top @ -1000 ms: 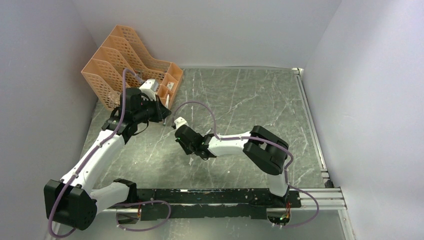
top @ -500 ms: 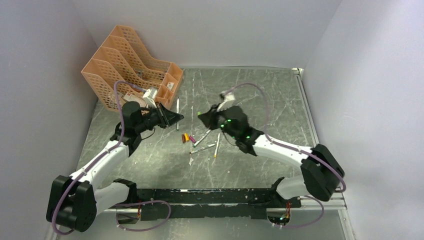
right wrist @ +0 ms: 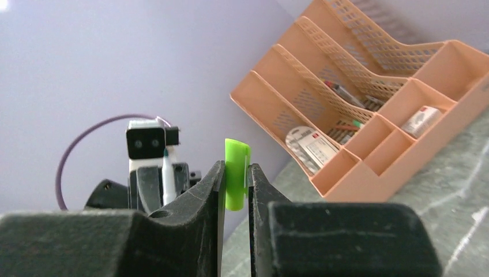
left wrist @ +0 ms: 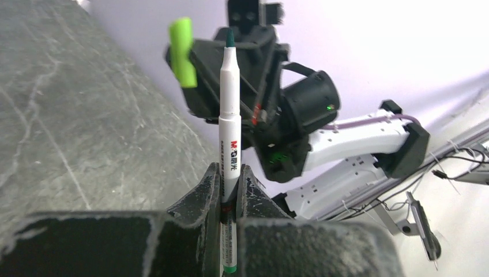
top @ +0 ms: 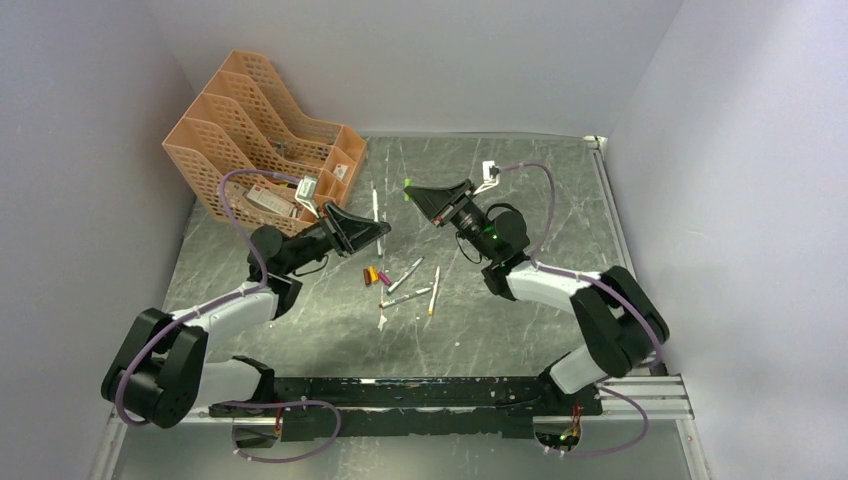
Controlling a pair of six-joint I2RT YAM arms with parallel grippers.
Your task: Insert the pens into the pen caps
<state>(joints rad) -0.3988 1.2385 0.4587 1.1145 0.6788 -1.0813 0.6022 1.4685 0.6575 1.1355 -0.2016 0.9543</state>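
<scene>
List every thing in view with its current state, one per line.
left gripper, shut on green pen.
green pen, uncapped, tip apart from green cap.
right gripper, shut on green cap.
green cap, held, not yet on the pen.
loose pens, lying flat.
loose caps, lying beside them.
organizer, standing, items inside.

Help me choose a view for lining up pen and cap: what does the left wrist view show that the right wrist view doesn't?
Only left wrist: the white pen with its printed barrel readable, and the right arm behind it. Only right wrist: the orange organiser. Both: the pen in the left claw and the green cap in the right claw, apart.
</scene>
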